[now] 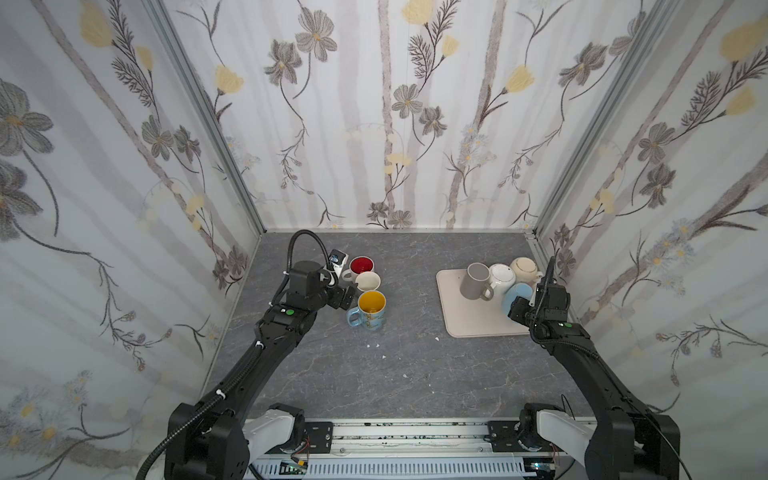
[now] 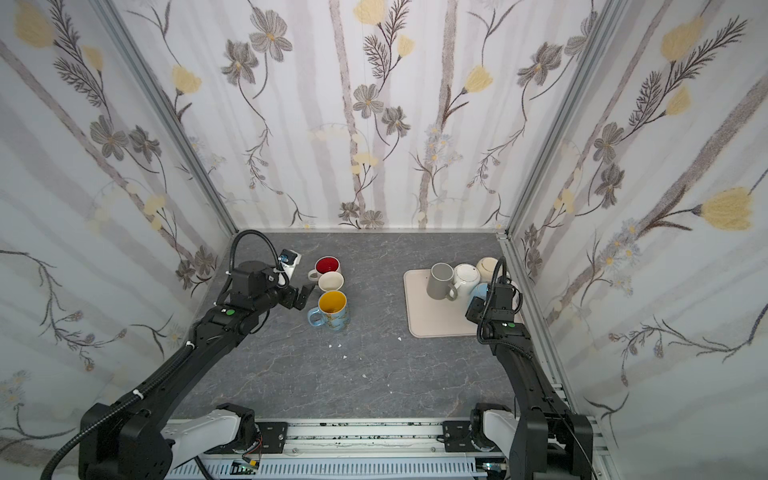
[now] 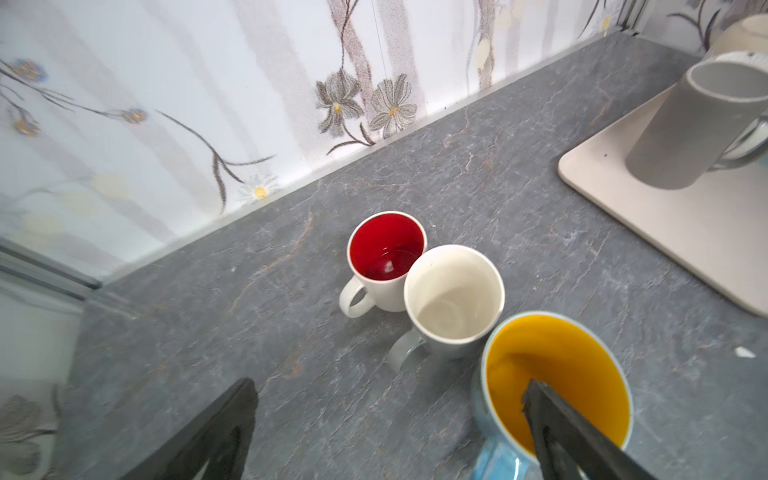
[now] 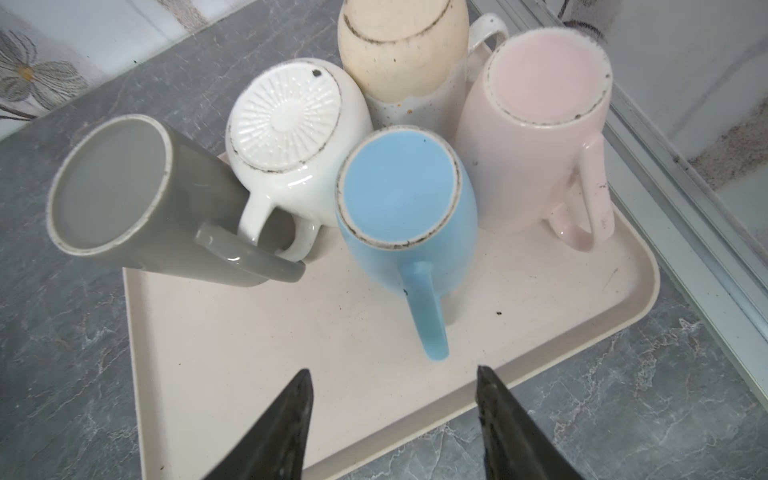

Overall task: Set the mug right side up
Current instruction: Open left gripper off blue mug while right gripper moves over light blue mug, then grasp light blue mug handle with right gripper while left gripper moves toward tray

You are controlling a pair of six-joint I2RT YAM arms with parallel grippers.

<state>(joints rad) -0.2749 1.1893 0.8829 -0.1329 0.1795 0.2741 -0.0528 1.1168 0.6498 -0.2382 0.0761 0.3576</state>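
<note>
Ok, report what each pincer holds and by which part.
Nothing is held. The left pincer stands wide open by the yellow-lined mug; the right pincer is open, short of the handle of the upside-down blue mug.

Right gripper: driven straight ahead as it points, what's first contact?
Probably the handle of the upside-down blue mug on the tray. It sticks out toward the open right gripper, roughly centred between its jaws. Depth is unclear, so it might touch the tray first.

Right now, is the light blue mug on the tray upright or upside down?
Upside down. The light blue mug shows its flat base facing up, and its mouth is down on the tray.
</note>
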